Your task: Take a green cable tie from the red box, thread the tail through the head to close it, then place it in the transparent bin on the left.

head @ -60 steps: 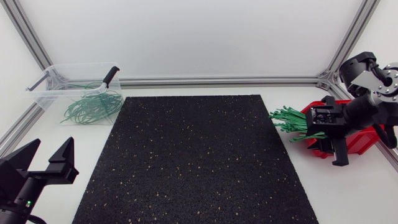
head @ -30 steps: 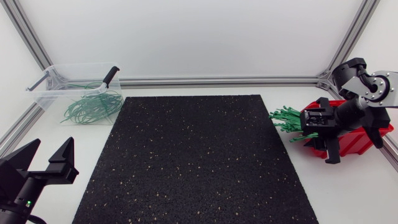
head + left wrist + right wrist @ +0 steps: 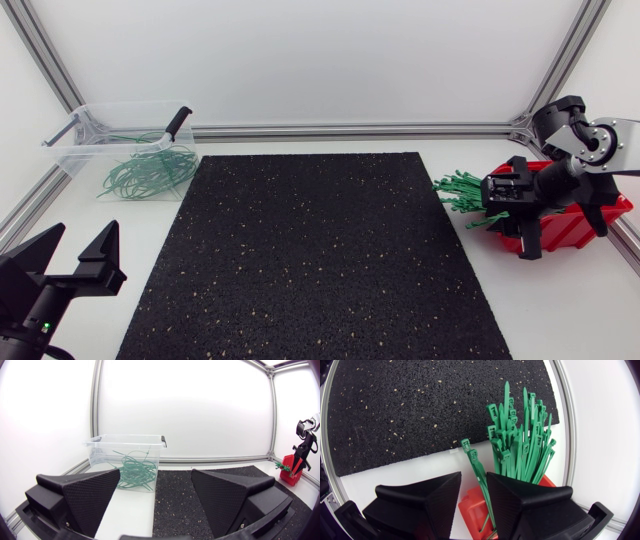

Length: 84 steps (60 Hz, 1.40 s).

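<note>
The red box (image 3: 578,226) sits at the table's right edge, with a bundle of green cable ties (image 3: 461,194) fanning out of it toward the mat. My right gripper (image 3: 523,224) hangs over the box's near end. In the right wrist view its fingers stand a narrow gap apart, open (image 3: 474,480). Two green ties run between them, lying against one finger only, beside the rest of the bundle (image 3: 522,445). The transparent bin (image 3: 88,114) at the far left holds looped green ties (image 3: 150,170). My left gripper (image 3: 76,256) rests wide open at the near left, holding nothing (image 3: 155,495).
A black speckled mat (image 3: 310,260) covers the middle of the table. A black handle (image 3: 178,122) rests on the bin's far right rim. Aluminium frame rails run along the table's back and sides. White tabletop borders the mat on both sides.
My right arm has moved slightly lower over the red box and its fingers have drawn closer together around two ties. The left arm has not moved.
</note>
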Motion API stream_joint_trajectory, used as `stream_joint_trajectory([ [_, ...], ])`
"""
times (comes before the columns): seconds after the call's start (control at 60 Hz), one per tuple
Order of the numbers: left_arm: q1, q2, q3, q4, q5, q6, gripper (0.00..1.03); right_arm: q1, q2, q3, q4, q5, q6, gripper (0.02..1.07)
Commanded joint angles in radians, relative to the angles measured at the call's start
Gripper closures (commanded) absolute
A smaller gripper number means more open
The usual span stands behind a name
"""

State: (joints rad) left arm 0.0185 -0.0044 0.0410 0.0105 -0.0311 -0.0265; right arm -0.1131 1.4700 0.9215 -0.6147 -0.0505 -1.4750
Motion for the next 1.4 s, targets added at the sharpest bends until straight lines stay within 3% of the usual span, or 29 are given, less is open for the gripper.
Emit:
stream_joint_trajectory([
  [0.0,0.000,-0.009,-0.041,-0.010,-0.006,-0.016,0.04,-0.005,0.024,0.014,0.009,0.005,-0.034,0.66],
  [0.233,0.000,-0.009,-0.041,-0.010,-0.006,-0.016,0.04,-0.007,0.026,0.013,0.010,0.001,-0.036,0.77],
  [1.383,-0.008,-0.009,-0.041,-0.012,-0.003,-0.016,0.04,0.004,0.013,0.025,0.027,-0.002,-0.034,0.93],
])
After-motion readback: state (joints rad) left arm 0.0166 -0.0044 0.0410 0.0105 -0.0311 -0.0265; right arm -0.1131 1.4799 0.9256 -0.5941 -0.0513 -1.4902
